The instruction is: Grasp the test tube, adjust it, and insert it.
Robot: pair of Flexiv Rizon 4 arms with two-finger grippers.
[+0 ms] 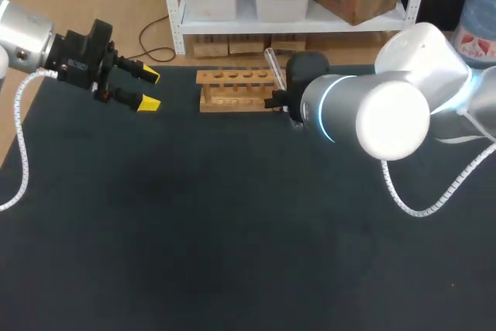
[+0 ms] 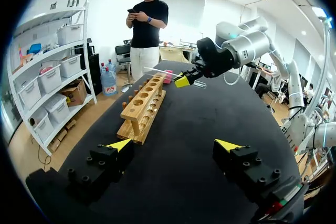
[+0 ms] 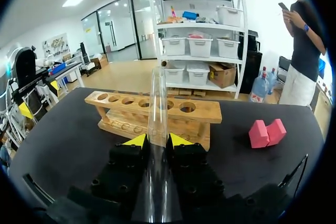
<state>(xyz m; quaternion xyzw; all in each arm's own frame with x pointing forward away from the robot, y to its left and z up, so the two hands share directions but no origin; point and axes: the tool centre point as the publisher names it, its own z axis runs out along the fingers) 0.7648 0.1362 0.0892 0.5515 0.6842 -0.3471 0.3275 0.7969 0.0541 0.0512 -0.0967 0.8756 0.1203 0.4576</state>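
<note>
A clear glass test tube (image 3: 157, 98) stands between the yellow tips of my right gripper (image 3: 156, 140), which is shut on it. The tube's open end points toward the wooden rack (image 3: 157, 113) just ahead. That rack (image 1: 236, 89) lies at the table's far middle, with a row of empty holes on top. In the head view the tube (image 1: 274, 67) pokes out behind my right arm, beside the rack's right end. My left gripper (image 1: 148, 89) hovers open left of the rack, holding nothing. The left wrist view shows the right gripper (image 2: 182, 81) with the tube (image 2: 167, 73) past the rack's far end.
Pink blocks (image 3: 266, 132) lie on the dark table (image 1: 232, 230) to the right of the rack. My right arm's grey body (image 1: 372, 114) hangs over the table's right rear. The table's back edge runs right behind the rack.
</note>
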